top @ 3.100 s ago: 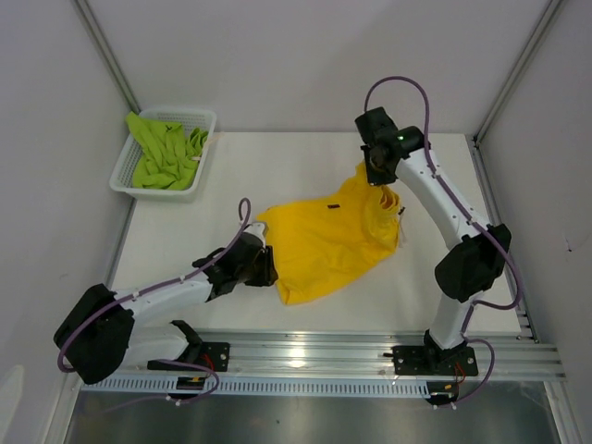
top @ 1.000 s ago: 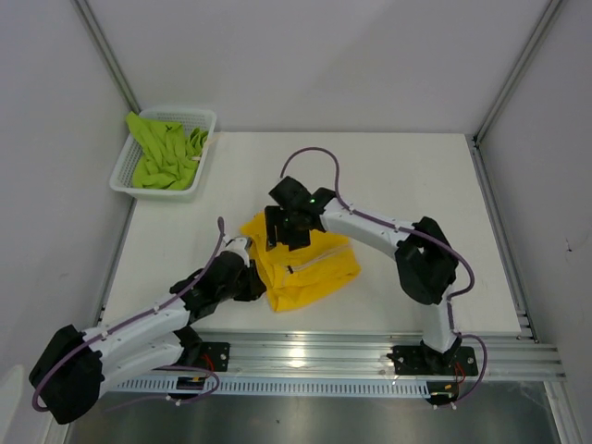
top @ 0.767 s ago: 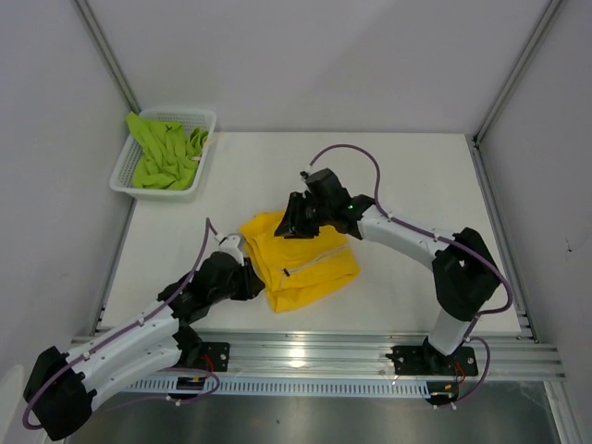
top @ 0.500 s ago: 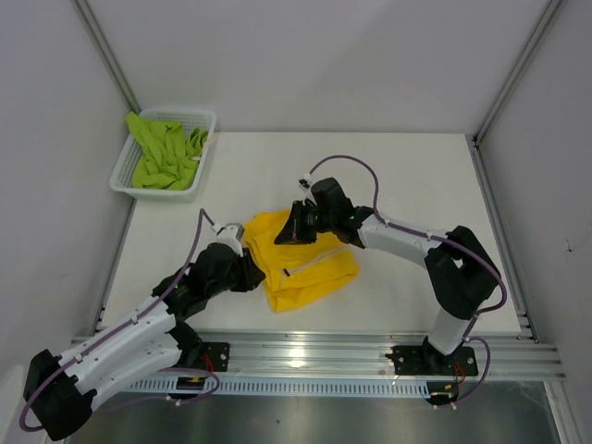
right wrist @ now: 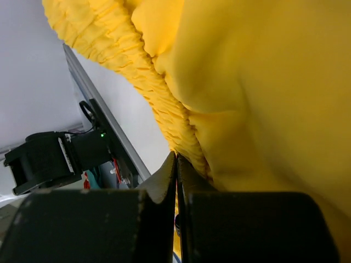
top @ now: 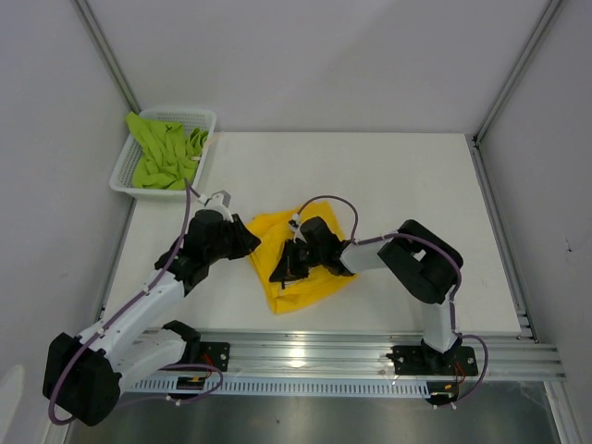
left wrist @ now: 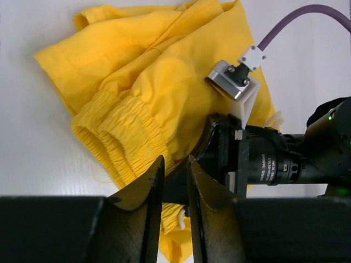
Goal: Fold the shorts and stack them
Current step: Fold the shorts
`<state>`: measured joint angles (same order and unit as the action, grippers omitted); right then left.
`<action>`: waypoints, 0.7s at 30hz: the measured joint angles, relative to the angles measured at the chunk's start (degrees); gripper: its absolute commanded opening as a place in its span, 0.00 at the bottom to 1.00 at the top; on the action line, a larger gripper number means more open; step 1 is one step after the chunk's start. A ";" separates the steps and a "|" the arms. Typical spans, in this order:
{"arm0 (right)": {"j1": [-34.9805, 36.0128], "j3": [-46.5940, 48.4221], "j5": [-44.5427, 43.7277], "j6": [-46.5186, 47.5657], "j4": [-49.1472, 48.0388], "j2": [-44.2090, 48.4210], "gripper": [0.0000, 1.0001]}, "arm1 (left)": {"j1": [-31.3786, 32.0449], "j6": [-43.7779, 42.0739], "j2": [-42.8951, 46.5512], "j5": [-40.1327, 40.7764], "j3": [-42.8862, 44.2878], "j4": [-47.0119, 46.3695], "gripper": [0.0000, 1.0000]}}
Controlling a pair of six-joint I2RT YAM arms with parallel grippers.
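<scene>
The yellow shorts (top: pixel 310 285) lie folded in a bunch at the table's front middle; they also show in the left wrist view (left wrist: pixel 142 82) and fill the right wrist view (right wrist: pixel 263 82). My right gripper (top: pixel 279 275) lies low on top of them. Its jaws are shut, with the tips (right wrist: pixel 176 155) against the elastic waistband (right wrist: pixel 137 71) at the shorts' left edge. I cannot tell if any cloth is pinched. My left gripper (top: pixel 248 242) hovers just left of the shorts, narrowly open and empty (left wrist: pixel 174 160). The lime green shorts (top: pixel 165 153) lie crumpled in the basket.
The white mesh basket (top: pixel 153 191) stands at the back left corner. A metal rail (top: pixel 305 351) runs along the front edge. The right arm's wrist and camera bracket (left wrist: pixel 233 85) sit close in front of my left gripper. Walls close in on both sides.
My left gripper rose from beside the yellow shorts and moved back and to the left. My right gripper folded the shorts over, then dropped forward onto them, to their left edge.
</scene>
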<state>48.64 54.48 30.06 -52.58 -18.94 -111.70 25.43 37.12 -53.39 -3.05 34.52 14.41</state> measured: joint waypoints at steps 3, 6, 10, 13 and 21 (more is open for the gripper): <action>1.20 0.09 0.31 -0.74 -4.68 -2.14 0.00 | -0.24 0.39 -3.37 -2.29 -0.11 -3.04 0.25; 2.08 0.04 0.02 -0.76 -6.84 -2.78 0.00 | -0.26 0.83 -5.68 -4.50 -0.74 -6.36 0.24; 2.29 -1.07 -1.70 -0.31 -7.41 -1.46 0.02 | -0.28 1.53 -7.34 -6.23 -1.99 -9.31 0.24; 2.38 -3.06 -4.48 1.25 -4.66 3.02 0.03 | -0.31 1.97 -7.91 -6.64 -3.06 -10.84 0.23; 2.05 -4.87 -10.25 4.83 1.03 16.96 0.06 | -0.35 3.04 -15.37 -6.40 -6.36 -18.93 0.17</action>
<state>50.70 49.60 19.81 -47.75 -17.91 -94.74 25.08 40.16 -68.75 -9.45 28.16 -4.51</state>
